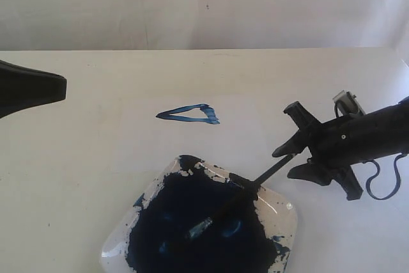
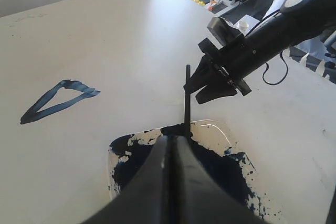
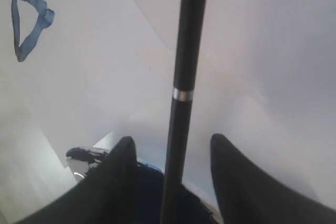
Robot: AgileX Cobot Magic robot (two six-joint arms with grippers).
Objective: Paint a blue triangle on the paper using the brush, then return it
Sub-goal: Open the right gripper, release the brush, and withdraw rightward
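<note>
**A:** Two things I want settled: where is the brush [image 1: 255, 187], and who has it?

**B:** Nobody has it, as far as I can tell. Its bristle end lies in the dark paint pool [image 1: 192, 215] of the clear tray [image 1: 285, 217], and the handle leans out over the tray's rim. The right fingers [image 3: 121, 171] stand spread on either side of the handle. The right wrist view shows a gap on each side, so they grip nothing.

**A:** Why leave it there?

**B:** I read it as the return. The blue triangle [image 1: 188, 114] sits complete on the paper [image 1: 192, 142], well apart from the tray, so the tray looks like the brush's resting place.

**A:** Which way does it point?

**B:** In the exterior view its long axis runs diagonally. The tip is low in the paint toward the left, and the handle end is raised toward the right arm. It is tilted, not flat.

**A:** And the other arm?

**B:** The left fingers [image 2: 152, 187] are pressed together and empty. They hang over the desk [image 1: 38, 247] at the far left, away from everything.
</note>
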